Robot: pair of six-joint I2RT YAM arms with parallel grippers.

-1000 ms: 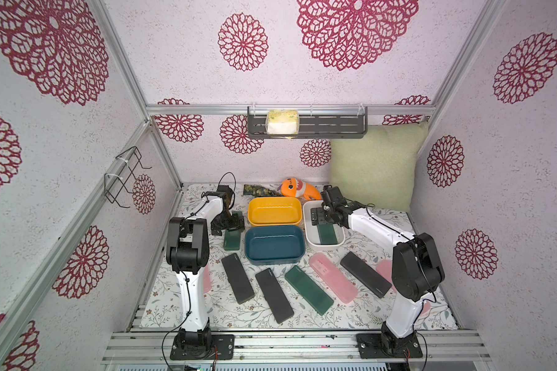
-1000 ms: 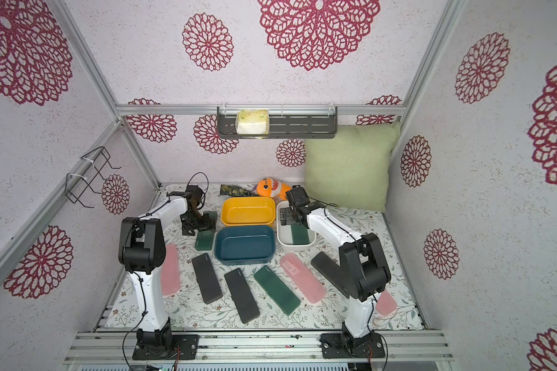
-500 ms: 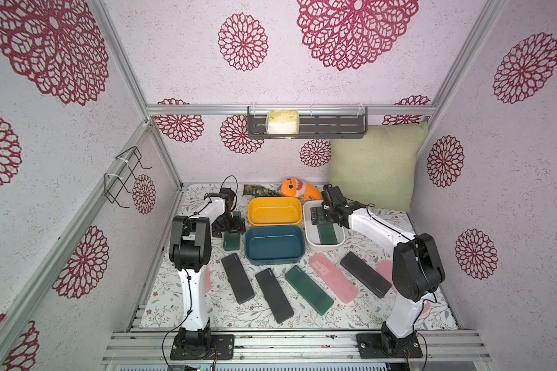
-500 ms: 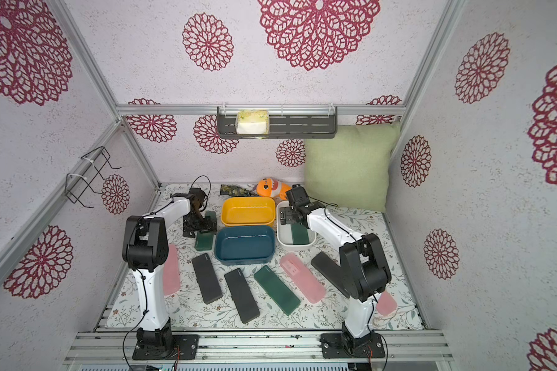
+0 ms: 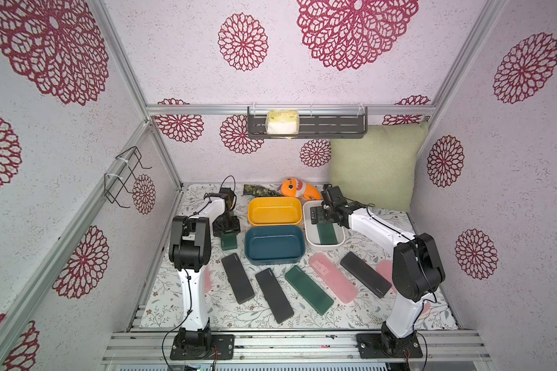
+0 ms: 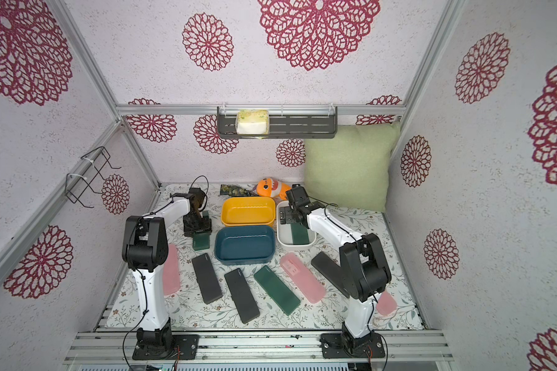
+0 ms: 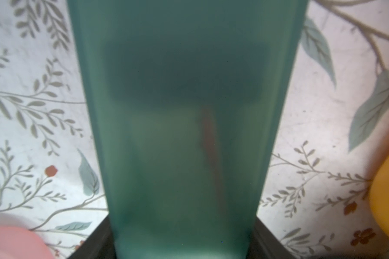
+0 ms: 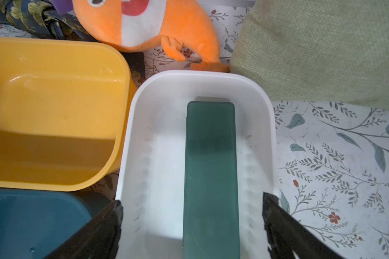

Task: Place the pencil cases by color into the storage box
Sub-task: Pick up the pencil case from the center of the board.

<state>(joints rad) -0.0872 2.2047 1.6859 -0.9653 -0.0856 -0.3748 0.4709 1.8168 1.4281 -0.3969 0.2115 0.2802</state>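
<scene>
My left gripper [image 5: 227, 230] is shut on the middle of a dark green pencil case [image 5: 229, 241] lying on the mat left of the blue tub [image 5: 274, 245]. In the left wrist view this case [image 7: 186, 134] fills the gap, and both fingers [image 7: 92, 243] press its sides. Over the white tub [image 5: 324, 248] my right gripper [image 8: 192, 224] stands open, above a green case [image 8: 211, 168] that lies flat inside. The yellow tub [image 5: 274, 210] holds nothing. Three black cases [image 5: 237, 278], a green one [image 5: 308, 289] and a pink one [image 5: 332, 278] lie in front.
Two more pink cases are partly hidden behind the arms [image 6: 171, 273] [image 6: 386, 303]. An orange plush fish [image 5: 295, 189], a dark patterned pouch [image 5: 258, 190] and a green cushion [image 5: 377, 167] sit along the back wall. A grey shelf [image 5: 306, 127] hangs above.
My left gripper has come down a little over the green case by the blue tub, and its jaws have closed in on it. The right arm has not moved.
</scene>
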